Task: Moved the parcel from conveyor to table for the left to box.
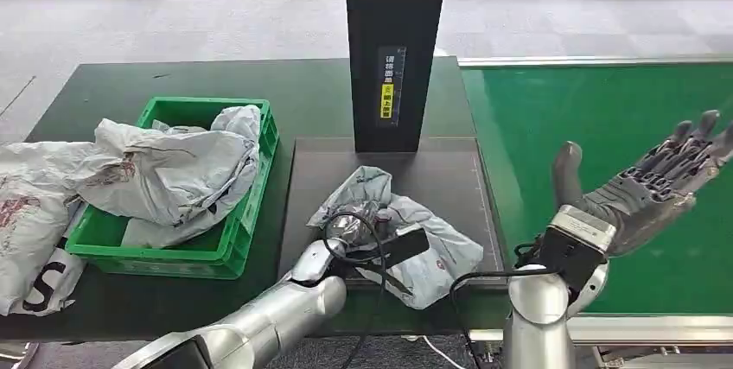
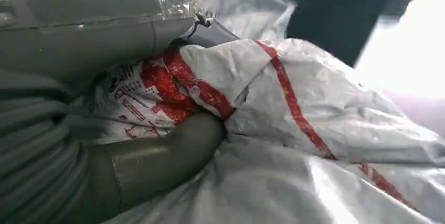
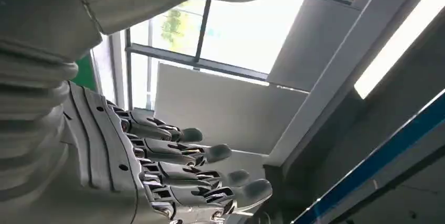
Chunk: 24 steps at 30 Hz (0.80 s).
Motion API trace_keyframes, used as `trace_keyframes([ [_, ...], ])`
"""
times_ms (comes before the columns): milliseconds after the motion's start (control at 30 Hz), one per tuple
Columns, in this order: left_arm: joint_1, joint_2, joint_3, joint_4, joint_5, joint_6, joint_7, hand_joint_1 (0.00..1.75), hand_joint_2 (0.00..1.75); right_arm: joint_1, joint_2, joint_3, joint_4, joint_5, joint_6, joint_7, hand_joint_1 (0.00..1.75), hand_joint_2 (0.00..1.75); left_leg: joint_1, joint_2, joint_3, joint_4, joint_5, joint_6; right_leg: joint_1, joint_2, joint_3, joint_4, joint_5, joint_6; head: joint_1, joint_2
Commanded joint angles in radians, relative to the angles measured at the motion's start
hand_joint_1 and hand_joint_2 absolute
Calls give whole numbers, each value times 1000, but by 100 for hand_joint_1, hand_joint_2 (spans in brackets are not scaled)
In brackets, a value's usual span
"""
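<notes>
Lying crumpled on the dark surface (image 1: 449,179) before the black post (image 1: 396,49), the parcel (image 1: 432,248) is gripped by the left hand (image 1: 350,231). The green box (image 1: 251,205) is placed just to its left. The right hand (image 1: 644,187) is held open and empty over the conveyor (image 1: 605,110).

Post label: a strip on the black post (image 1: 395,49) carries white characters over a yellow patch, too small to read.
Loose bag: a large black "S" on the grey bag (image 1: 39,287) at the table's left edge.
Parcel print: red stripes and red small print on the grey parcel (image 2: 315,145), blurred and unreadable.
Bin bags: faint reddish marks on the bags (image 1: 173,170) in the green bin, not legible.
</notes>
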Motion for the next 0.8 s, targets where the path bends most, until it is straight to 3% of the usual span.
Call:
trace_keyframes([
  [33, -33, 24, 85, 31, 14, 62, -41, 175, 175, 32, 42, -52, 45, 1, 1, 0, 0, 175, 1, 1, 1, -2, 1, 0, 1, 0, 1, -2, 1, -1, 0, 0],
  [167, -33, 24, 85, 31, 14, 62, -41, 175, 175, 32, 42, -52, 45, 1, 1, 0, 0, 175, 1, 1, 1, -2, 0, 0, 1, 1, 1, -3, 1, -1, 0, 0],
  [200, -45, 39, 138, -18, -28, 86, -50, 175, 175, 34, 42, -58, 43, 1, 1, 0, 0, 175, 1, 2, 2, -3, 1, -1, 1, 1, 1, -3, 1, -1, 0, 0],
  [233, 37, 44, 462, -240, -345, 86, -94, 175, 175, 33, 42, -68, 43, 0, 1, 0, 0, 175, 0, 1, 0, -2, 1, -1, 1, 1, 0, -1, 1, -1, 0, 0],
  [267, 59, 24, 618, -320, -446, 86, -171, 175, 175, 31, 42, -72, 42, -1, 1, 0, 0, 175, 1, 1, -1, -1, 0, -1, 1, 1, -1, -1, 1, -1, 0, 0],
  [300, 69, 24, 660, -381, -479, 86, -193, 175, 175, 30, 42, -74, 42, -3, 1, 0, 0, 175, 1, 1, -1, -1, 1, 0, 1, 0, -1, -2, 1, -1, 0, 0],
  [333, 108, 24, 726, -576, -534, 86, -237, 175, 175, 29, 42, -87, 35, -5, 1, 0, 0, 175, 0, 0, -4, 0, 1, 0, 0, 0, -4, 0, 1, -1, 0, 0],
  [433, 165, 24, 743, -826, -613, 86, -235, 175, 175, 32, 42, -95, 27, -8, 1, 0, 0, 175, 0, 0, -6, 0, 0, 0, 0, -1, -6, 0, 0, -1, 1, 0],
  [533, 195, 24, 721, -933, -670, 86, -198, 175, 175, 38, 42, -110, 14, -7, 1, 0, 0, 175, 1, 10, -2, -2, -1, -1, 1, 10, -6, -1, 2, -2, 0, 0],
  [800, 194, 24, 714, -954, -704, 86, -172, 175, 175, 52, 42, -116, -2, -9, 1, 0, 0, 175, 1, 6, -1, -3, 0, -2, 1, 5, -4, -2, 1, -2, 0, 0],
])
